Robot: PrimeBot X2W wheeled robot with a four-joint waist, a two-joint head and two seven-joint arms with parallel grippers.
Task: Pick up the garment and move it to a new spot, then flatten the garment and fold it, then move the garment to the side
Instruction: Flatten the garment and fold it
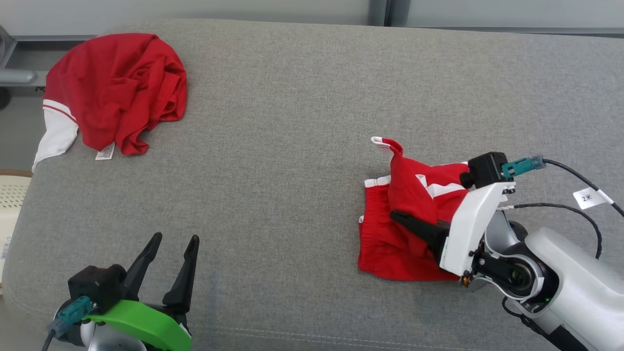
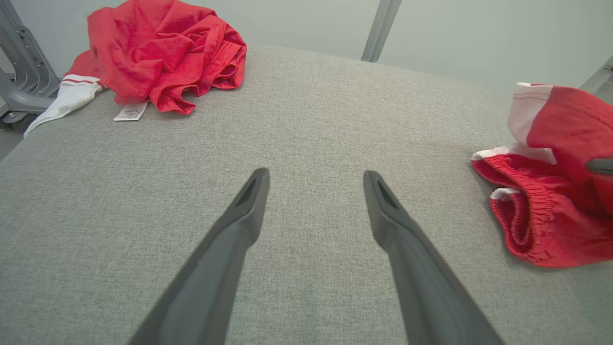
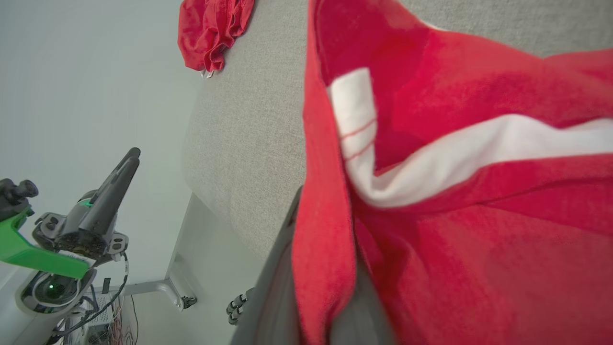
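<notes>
Pinching a fold of the red shorts (image 1: 385, 243), the right gripper (image 1: 396, 215) is closed tight, with the shorts bunched on the right side of the grey cushion (image 1: 292, 146). The left gripper (image 1: 175, 238) stands spread wide, empty, at the front left, well apart from a crumpled red shirt (image 1: 117, 87) in the far left corner.

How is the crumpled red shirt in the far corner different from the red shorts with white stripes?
The crumpled red shirt lies untouched in a heap at the far left corner; the red shorts with white stripes sit on the right, pinched by the right gripper. The shirt heap looks bigger than the shorts. The shirt shows a white label, the shorts a gathered elastic waistband. Both are red with white trim.
</notes>
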